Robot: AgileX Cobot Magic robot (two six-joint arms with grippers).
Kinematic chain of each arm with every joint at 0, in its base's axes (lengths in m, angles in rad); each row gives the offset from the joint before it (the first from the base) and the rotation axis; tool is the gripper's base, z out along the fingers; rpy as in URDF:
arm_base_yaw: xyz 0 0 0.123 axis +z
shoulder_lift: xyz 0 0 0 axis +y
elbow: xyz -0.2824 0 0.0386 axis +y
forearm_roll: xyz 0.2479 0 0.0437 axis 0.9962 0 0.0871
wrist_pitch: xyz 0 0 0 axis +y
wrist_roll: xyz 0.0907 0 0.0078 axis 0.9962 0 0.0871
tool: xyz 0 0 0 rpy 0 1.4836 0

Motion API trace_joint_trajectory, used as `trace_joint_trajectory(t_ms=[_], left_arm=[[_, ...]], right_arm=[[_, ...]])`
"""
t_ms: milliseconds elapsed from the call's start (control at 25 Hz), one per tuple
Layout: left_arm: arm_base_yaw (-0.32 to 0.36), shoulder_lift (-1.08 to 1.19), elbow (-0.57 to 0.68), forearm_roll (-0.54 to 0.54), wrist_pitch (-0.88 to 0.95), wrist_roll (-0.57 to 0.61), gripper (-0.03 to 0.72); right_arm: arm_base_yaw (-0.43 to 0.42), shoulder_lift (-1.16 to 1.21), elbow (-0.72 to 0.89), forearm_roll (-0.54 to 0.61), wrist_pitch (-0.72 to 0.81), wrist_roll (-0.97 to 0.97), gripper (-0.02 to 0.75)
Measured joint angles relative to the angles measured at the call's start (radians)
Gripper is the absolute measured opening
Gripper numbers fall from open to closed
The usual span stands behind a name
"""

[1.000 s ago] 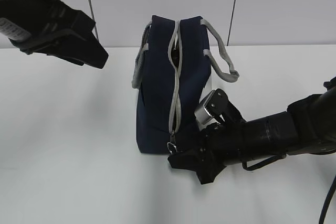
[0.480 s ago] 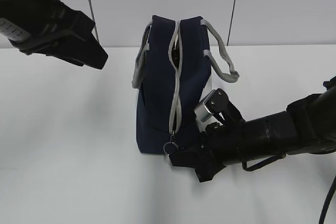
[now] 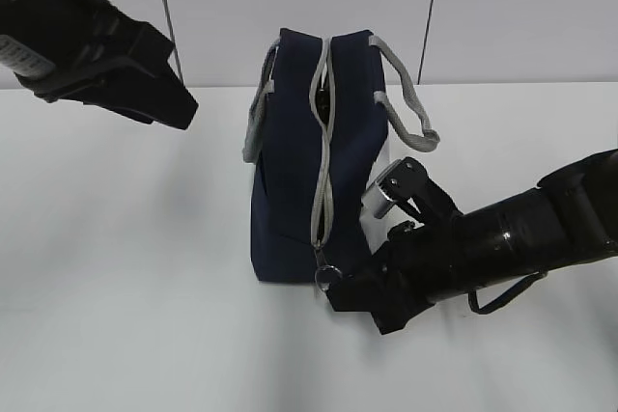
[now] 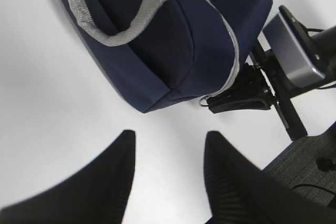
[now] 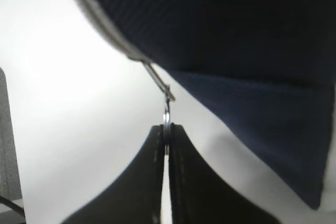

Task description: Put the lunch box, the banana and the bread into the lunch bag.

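Pinching the ring pull (image 5: 166, 119) of the lunch bag (image 3: 294, 171) with our right gripper (image 5: 167, 135), we hold our left gripper (image 4: 168, 156) spread above the table (image 3: 126, 267).

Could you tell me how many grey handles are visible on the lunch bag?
2. One handle hangs down the left side of the lunch bag; the other handle loops out on its right side, above the right arm. None appear hidden.

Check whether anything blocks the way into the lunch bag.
The grey zipper does: it runs shut along most of the lunch bag, gaping only near the top. The right gripper pinches its ring pull.
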Motion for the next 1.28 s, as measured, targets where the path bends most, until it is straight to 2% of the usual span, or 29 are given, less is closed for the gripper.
trace_joint_trajectory(t_ms=[200, 400, 960, 1280], left_arm=[[0.0, 0.0, 0.0, 0.0, 0.0, 0.0, 0.319], [0.0, 0.0, 0.0, 0.0, 0.001, 0.0, 0.319], [0.0, 0.0, 0.0, -0.002, 0.001, 0.0, 0.316], [0.0, 0.0, 0.0, -0.002, 0.001, 0.0, 0.315]], right_arm=[[0.0, -0.037, 0.0, -0.095, -0.01, 0.097, -0.015], [0.0, -0.091, 0.002, -0.142, -0.01, 0.147, -0.016], [0.0, -0.248, 0.004, -0.152, -0.016, 0.174, -0.016], [0.0, -0.271, -0.058, -0.157, -0.021, 0.196, -0.016]])
